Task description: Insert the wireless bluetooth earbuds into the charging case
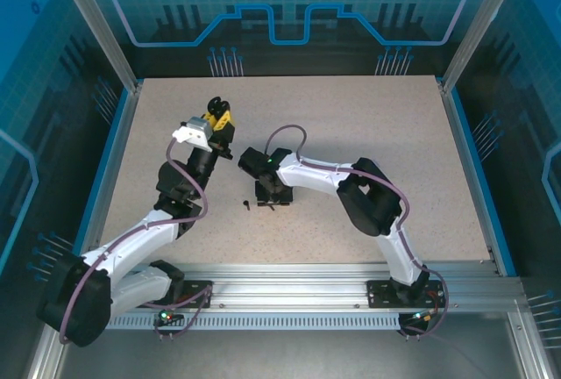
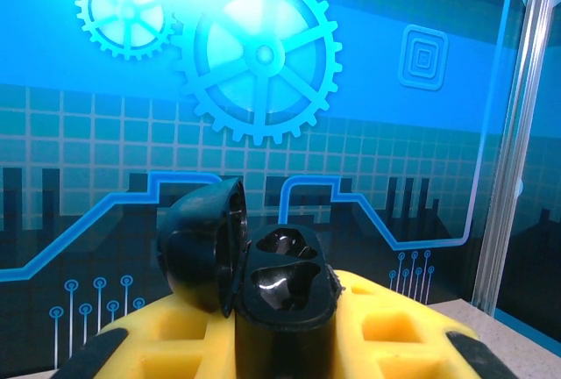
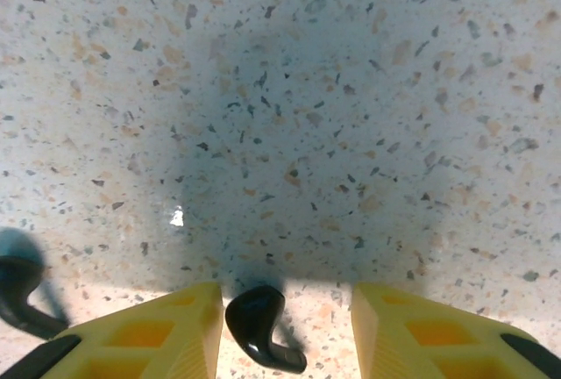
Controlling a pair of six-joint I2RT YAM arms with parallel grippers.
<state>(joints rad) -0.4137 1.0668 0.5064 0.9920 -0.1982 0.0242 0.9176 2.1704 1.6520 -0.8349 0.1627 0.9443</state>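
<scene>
Two black earbuds lie on the speckled table (image 1: 368,133). One (image 3: 260,328) sits at the bottom centre of the right wrist view, bulb toward the top of the frame and stem curling to the lower right. It lies between the yellow fingers of the right gripper (image 3: 285,304). Those fingers stand apart and grasp nothing. The left-hand finger (image 3: 166,331) is just beside the bud, contact not determinable. On the other side bare table shows between the bud and the right-hand finger. The second earbud (image 3: 17,289) lies at the lower left edge of that view, outside the left-hand finger and partly cut by the frame.

The charging case (image 2: 285,287), black, occupies the lower centre of the left wrist view, clenched between the yellow fingers of the left gripper (image 2: 285,348). Its lid (image 2: 197,247) stands hinged open to the left. Two glossy wells (image 2: 276,278) are exposed.

In the overhead view the case-holding gripper is left of centre, and the other is at centre, low over the table, the two apart.
</scene>
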